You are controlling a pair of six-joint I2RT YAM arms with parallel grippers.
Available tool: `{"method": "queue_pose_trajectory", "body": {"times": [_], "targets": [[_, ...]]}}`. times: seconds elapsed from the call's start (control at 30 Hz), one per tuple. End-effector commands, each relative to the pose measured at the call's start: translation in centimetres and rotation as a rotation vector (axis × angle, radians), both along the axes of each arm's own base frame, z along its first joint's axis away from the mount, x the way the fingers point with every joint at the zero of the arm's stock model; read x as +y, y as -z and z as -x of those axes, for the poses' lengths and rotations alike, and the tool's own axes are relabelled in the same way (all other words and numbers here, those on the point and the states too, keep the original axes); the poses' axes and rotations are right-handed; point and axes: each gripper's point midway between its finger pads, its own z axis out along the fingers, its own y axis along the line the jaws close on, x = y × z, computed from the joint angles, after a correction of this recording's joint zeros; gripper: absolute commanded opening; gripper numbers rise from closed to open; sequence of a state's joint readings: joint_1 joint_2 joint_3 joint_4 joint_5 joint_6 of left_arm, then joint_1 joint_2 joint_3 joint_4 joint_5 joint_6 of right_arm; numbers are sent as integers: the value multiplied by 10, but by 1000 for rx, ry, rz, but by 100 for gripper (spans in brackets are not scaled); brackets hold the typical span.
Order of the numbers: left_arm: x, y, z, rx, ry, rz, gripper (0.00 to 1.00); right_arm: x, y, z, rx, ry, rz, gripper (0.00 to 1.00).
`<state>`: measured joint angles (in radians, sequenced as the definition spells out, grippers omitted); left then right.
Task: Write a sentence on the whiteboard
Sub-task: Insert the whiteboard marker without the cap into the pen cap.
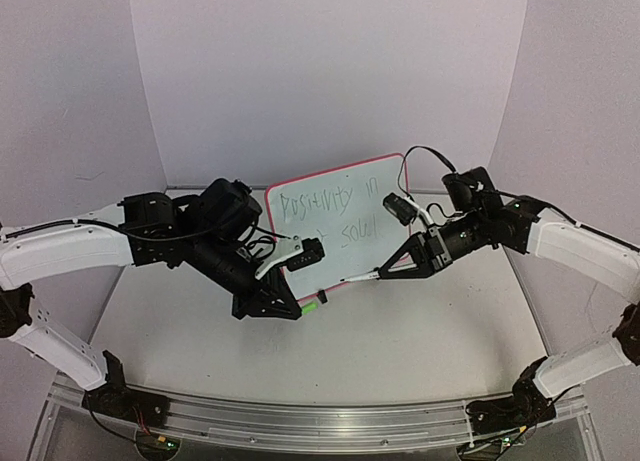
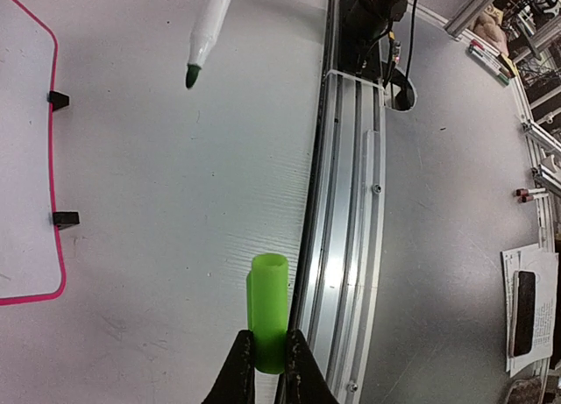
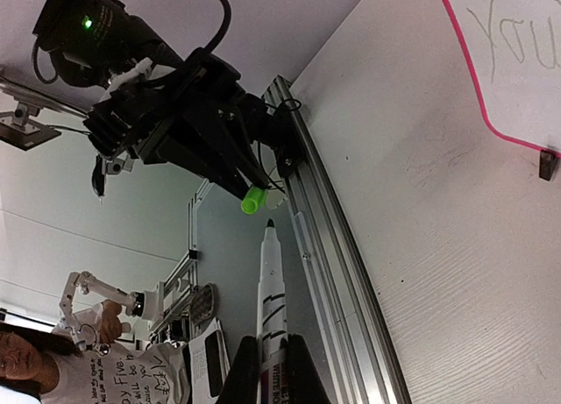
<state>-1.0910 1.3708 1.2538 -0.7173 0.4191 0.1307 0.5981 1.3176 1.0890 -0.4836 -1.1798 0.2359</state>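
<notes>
The whiteboard (image 1: 340,219) with a red-pink rim stands tilted at mid table; the sentence (image 1: 330,209) in thin green letters reads roughly "POSITIVITY IN" over "SOUL". The board's edge and two black clip feet (image 2: 65,218) show in the left wrist view; a corner (image 3: 517,62) shows in the right wrist view. My left gripper (image 1: 298,308) (image 2: 268,358) is shut on a green marker cap (image 2: 268,309) in front of the board. My right gripper (image 1: 392,269) (image 3: 272,362) is shut on the white marker (image 3: 272,290). Its bare green tip (image 2: 190,75) points at the cap (image 3: 253,200), a short gap apart.
An aluminium rail (image 1: 320,423) (image 2: 351,202) runs along the table's near edge. Beyond it, off the table, lie papers, a phone (image 2: 524,312) and loose markers. A person (image 3: 53,360) stands beside the table. White walls enclose the back and sides.
</notes>
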Motion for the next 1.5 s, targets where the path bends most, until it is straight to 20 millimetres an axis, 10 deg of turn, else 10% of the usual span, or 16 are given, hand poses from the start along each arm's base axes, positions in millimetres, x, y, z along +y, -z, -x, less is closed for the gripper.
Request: {"method": "queue_pose_trajectory", "body": {"times": [0.0, 1.47], "targets": [[-9, -18, 2, -52, 56, 40, 0, 18, -2, 16, -20, -102, -18, 0], [-18, -3, 13, -20, 143, 8, 0, 43, 20, 30, 37, -222, -4, 0]]}}
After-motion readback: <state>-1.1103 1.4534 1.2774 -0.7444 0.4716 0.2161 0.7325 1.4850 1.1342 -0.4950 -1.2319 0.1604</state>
